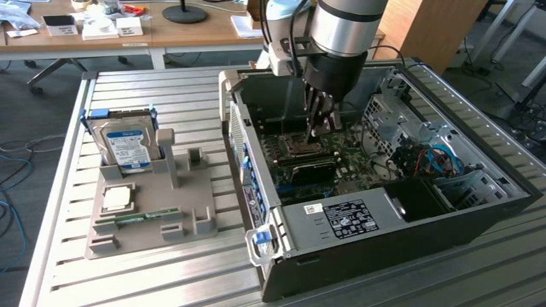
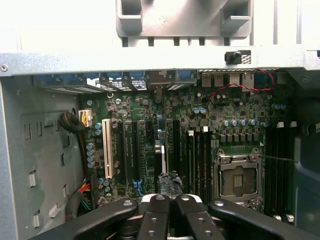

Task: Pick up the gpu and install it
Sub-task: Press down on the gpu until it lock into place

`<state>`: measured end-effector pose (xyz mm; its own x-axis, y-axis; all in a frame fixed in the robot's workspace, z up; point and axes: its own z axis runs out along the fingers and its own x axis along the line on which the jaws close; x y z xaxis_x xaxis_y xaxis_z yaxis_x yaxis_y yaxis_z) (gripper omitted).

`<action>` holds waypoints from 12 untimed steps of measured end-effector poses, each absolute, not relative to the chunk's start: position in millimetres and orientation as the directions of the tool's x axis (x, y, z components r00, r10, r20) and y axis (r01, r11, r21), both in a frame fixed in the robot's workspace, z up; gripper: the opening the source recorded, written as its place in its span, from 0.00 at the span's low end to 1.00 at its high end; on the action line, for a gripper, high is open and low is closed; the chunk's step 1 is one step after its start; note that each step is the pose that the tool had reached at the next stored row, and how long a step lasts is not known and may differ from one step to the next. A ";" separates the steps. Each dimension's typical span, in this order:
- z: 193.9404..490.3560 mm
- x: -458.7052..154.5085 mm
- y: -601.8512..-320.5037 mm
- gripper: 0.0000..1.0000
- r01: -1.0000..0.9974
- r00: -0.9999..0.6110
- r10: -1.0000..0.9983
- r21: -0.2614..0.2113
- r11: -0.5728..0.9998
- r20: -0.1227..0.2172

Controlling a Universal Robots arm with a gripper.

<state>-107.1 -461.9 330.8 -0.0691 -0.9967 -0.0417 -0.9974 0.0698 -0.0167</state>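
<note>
Inside the computer case (image 1: 477, 211), the end effector (image 1: 319, 128) is squeezed together over the gpu (image 1: 309, 169), which seems seated already. Push straight down, gently.

Hand (image 1: 319, 128) fingertips visible inside open case (image 1: 256, 167); labels on power supply (image 1: 350, 219) too small.

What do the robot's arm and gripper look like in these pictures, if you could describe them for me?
The arm is a thick silver-grey metal cylinder, with black cables running down beside it. Below it sits a black wrist block, from which the gripper extends as slim, dark, jointed fingers. In the wrist view the fingers are glossy black linked bars, fastened with round silver rivets at the joints.
</note>
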 end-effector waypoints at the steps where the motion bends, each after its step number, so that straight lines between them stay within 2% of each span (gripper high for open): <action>1: 330.8 -107.1 -461.9 0.11 -0.997 -0.069 -0.997 -0.017 0.070 -0.042; 12: 328.4 -107.1 -456.2 0.11 -0.997 -0.069 -0.997 -0.017 0.070 -0.042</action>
<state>-107.1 -456.2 328.4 -0.0692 -0.9967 -0.0418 -0.9974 0.0699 -0.0168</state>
